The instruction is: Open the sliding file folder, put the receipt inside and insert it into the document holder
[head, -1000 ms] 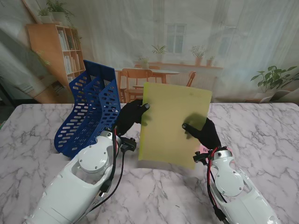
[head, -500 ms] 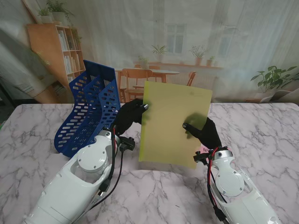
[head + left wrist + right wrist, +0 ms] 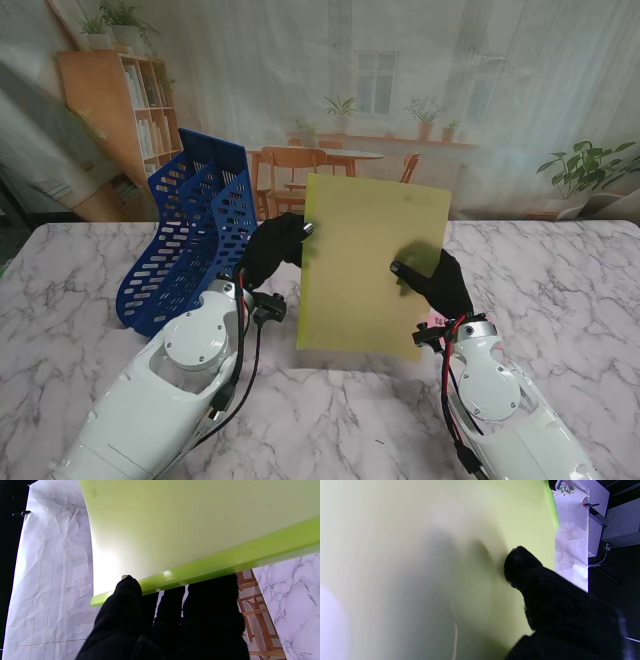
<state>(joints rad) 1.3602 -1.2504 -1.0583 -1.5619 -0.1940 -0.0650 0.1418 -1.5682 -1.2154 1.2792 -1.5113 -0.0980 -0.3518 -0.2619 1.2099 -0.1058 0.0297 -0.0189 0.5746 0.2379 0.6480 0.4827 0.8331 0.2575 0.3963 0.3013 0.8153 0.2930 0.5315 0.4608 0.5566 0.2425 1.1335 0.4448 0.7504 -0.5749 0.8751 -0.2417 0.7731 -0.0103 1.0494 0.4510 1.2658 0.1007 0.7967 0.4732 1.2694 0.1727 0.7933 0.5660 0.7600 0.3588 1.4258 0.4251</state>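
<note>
backdrop (image 3: 480,90): printed café scene | table (image 3: 580,290): white marble | light: soft

Both arms are glossy white shells with rounded joints. The left arm (image 3: 165,390) shows a round cap ringed by small screws, with black cables along it. Red and black wires run to the right hand (image 3: 440,285). The left hand (image 3: 275,250) wears black knit too.

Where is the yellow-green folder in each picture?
Stand view: the folder is in the middle, held up between both hands.
Left wrist view: folder fills most of the picture.
Right wrist view: folder covers nearly everything.
Shared landmark: its bright green edge.
</note>
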